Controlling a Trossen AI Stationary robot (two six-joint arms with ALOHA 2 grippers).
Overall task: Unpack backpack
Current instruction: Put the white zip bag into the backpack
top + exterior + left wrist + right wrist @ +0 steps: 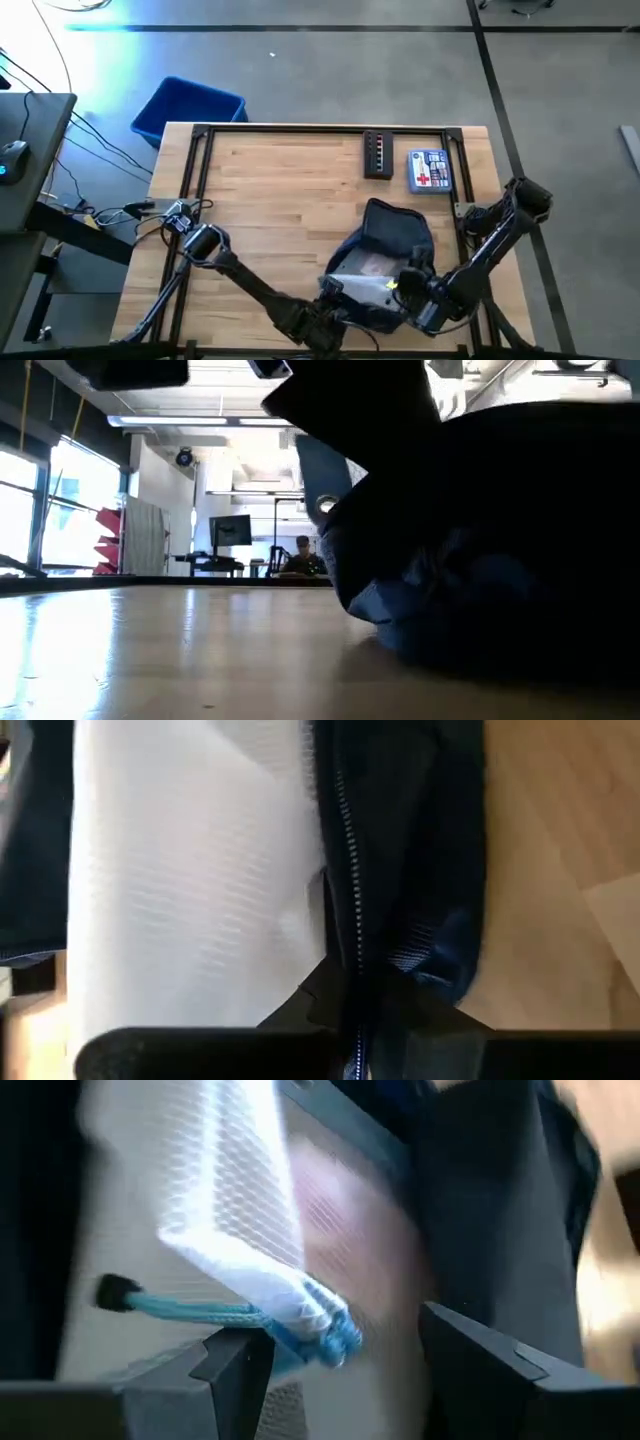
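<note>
— Whereabouts of the backpack (400, 235)?

— On the table (280, 200), by the table's near edge and toward its right side. Slumped, unzipped, mouth turned to that near edge. Fills the right half of the low view.

— And the left gripper (340, 995)?

— Low over the table's near edge, at the bag's mouth. Fingers pressed together on the zippered rim of the backpack, pinching the dark fabric right beside the zip teeth.

— The right gripper (335, 1335)?

— Over the same near edge of the table, further right, reaching into the opening. Fingers (235, 1365) spread wide, with a pale mesh pouch (240, 1210) between and beyond them, not gripped. A light-blue cord (200, 1308) at the pouch's corner, just beside one finger.

— Anything else?

— A black box (378, 155) and a white-and-blue card (428, 170) bearing a red cross, side by side near the table's far right corner. A blue bin (190, 105) on the floor just past the table's far left corner. A person (303, 555) seated well beyond the table's far side.
</note>
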